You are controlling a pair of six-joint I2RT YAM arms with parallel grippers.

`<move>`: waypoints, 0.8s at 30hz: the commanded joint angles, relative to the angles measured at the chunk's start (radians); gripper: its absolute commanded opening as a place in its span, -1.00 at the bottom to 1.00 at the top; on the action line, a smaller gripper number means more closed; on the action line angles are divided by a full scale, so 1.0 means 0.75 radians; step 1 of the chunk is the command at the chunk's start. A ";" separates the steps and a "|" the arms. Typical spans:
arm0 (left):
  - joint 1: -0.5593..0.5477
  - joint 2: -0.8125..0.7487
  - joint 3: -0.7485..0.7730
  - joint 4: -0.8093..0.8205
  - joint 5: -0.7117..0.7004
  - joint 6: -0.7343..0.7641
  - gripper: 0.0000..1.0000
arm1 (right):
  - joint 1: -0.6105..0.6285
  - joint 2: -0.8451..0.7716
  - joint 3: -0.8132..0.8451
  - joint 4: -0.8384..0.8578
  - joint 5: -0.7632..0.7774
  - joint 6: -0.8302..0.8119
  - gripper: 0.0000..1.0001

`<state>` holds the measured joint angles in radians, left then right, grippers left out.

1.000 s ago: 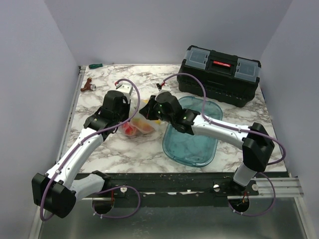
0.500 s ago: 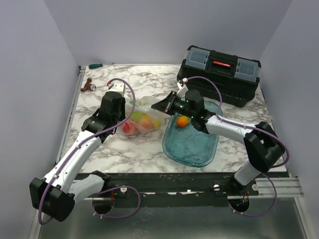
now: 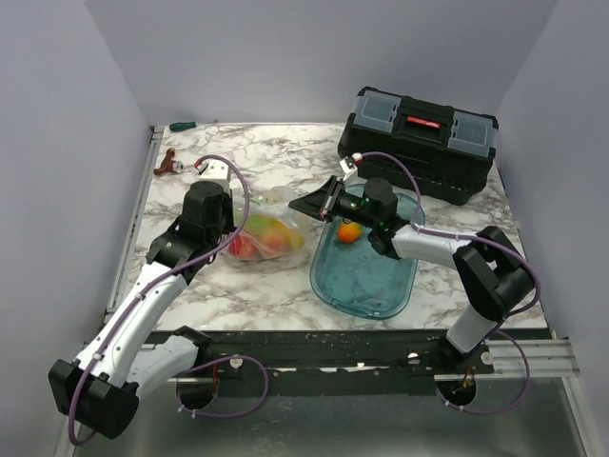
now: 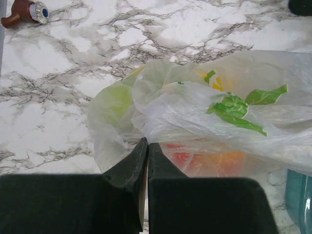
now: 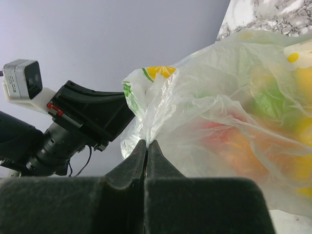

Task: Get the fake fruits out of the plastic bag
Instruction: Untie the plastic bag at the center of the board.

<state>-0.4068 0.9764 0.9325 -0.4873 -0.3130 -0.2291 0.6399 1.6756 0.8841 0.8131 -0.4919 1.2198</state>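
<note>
Right now both arms reach in over the marble table (image 3: 238, 286). Left gripper (image 4: 147, 145): fingers pressed together, pinching a fold of the plastic bag (image 4: 204, 117) at its left end. Right gripper (image 5: 146, 145): likewise clamped tight on the bag's film at the opposite end. Bag stretches between the two, just left of the blue tray (image 3: 328, 281). Fake fruits (image 3: 262, 236) bulge inside it, with red, orange and yellow-green shapes showing through. One orange fruit (image 3: 349, 231) sits loose at the tray's far end, under the right wrist. Black toolbox (image 3: 419, 141) behind the tray. Green-handled screwdriver (image 3: 183, 125) at the table's far-left corner
</note>
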 commanded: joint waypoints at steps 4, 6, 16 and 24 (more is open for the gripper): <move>0.015 -0.155 0.009 -0.001 0.123 -0.059 -0.73 | -0.009 0.005 -0.015 0.049 -0.025 -0.002 -0.99; 0.015 -0.180 0.055 -0.054 0.169 -0.093 -0.35 | -0.009 0.006 -0.021 0.060 -0.027 -0.002 -0.99; 0.015 0.059 0.339 -0.196 0.507 0.099 0.54 | -0.004 -0.010 0.037 -0.044 -0.069 -0.092 -0.99; 0.015 0.130 0.165 -0.040 0.474 0.141 0.63 | -0.005 -0.007 0.117 -0.158 -0.112 -0.130 -0.99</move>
<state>-0.3996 1.0740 1.0973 -0.5541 0.0204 -0.1566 0.6399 1.6760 0.9287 0.7364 -0.5377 1.1500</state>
